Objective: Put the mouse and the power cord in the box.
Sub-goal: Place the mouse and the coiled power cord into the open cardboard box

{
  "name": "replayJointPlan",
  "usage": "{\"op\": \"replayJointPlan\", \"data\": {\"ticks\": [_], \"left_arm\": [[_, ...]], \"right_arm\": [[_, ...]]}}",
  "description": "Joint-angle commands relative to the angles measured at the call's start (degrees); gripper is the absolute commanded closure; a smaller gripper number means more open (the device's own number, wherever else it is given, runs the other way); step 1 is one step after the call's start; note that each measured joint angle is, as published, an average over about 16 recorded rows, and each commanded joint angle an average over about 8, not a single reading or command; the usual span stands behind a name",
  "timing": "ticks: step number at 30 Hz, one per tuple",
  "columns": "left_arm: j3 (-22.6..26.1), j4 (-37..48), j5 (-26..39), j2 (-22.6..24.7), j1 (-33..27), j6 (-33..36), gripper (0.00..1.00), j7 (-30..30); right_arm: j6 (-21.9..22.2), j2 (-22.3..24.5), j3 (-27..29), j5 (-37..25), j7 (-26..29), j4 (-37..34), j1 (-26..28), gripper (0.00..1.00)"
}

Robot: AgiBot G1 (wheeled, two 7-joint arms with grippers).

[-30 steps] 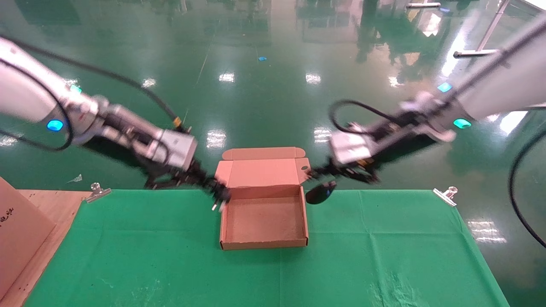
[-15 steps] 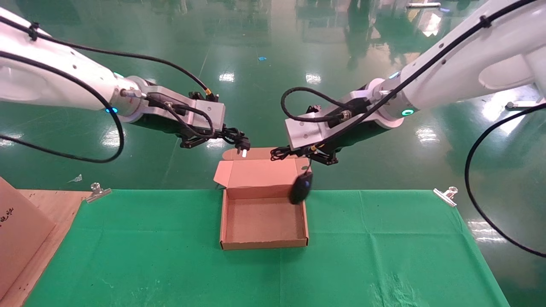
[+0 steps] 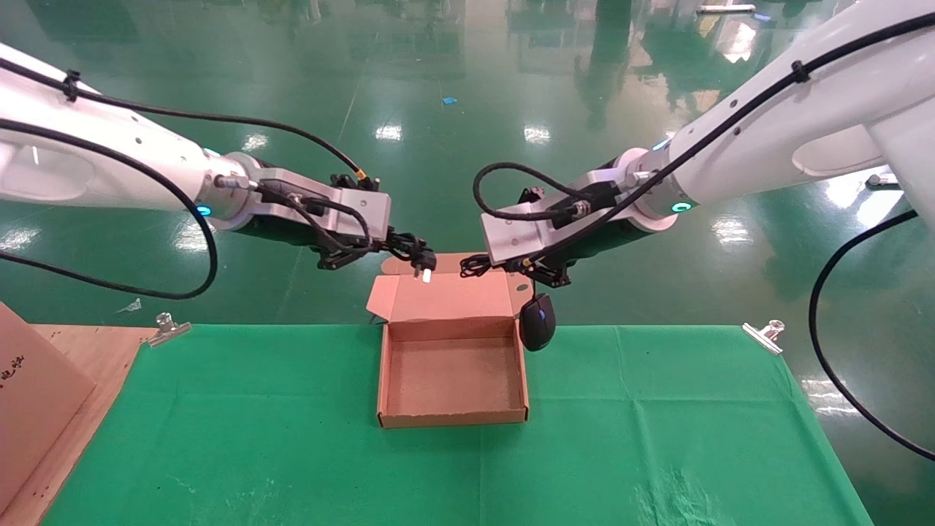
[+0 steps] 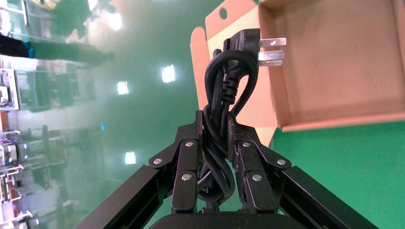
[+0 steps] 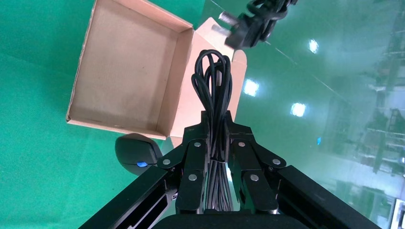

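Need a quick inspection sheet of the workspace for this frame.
Surface: green cloth over the table, clipped at both far corners.
Job's things: box open, nothing inside; mouse dangling by its cable beside the box's right wall; power cord bundled, plug over the lid.
Clutter: brown board at left edge.
Grippers: left tool shut on power cord; right tool shut on mouse cable.
Cables: black arm cables run free.
Surroundings: glossy green floor.
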Motion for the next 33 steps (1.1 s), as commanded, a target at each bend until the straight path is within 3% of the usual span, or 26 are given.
{"op": "replayJointPlan", "data": {"ticks": [1, 17, 24, 31, 33], "left_arm": [[-0.1, 0.2, -0.4, 0.0, 0.1, 0.5, 1.0, 0.2], [-3.7, -8.2, -12.6, 1.3, 18.6, -15.1, 1.0, 7.1], [0.5, -13.0, -15.7, 1.5, 25.8, -23.8, 1.0, 6.6], [5.3, -15.0, -19.1, 1.4, 28.4, -27.5, 1.0, 2.8], [6.6, -15.4, -19.8, 1.3, 28.5, -28.1, 0.93, 2.3]], "right_arm": [[0.5, 0.0, -0.9, 0.7, 0.2, 0.1, 0.0, 1.0], [-4.9, 1.5, -2.3, 5.9, -5.0, -5.2, 2.3, 1.0], [-6.3, 2.2, -1.9, 7.0, -8.0, -7.9, 2.6, 1.0], [-6.5, 2.0, -1.8, 7.5, -10.2, -10.3, 2.6, 1.0], [-6.6, 1.9, -1.8, 7.6, -10.6, -10.9, 2.6, 1.0]]}}
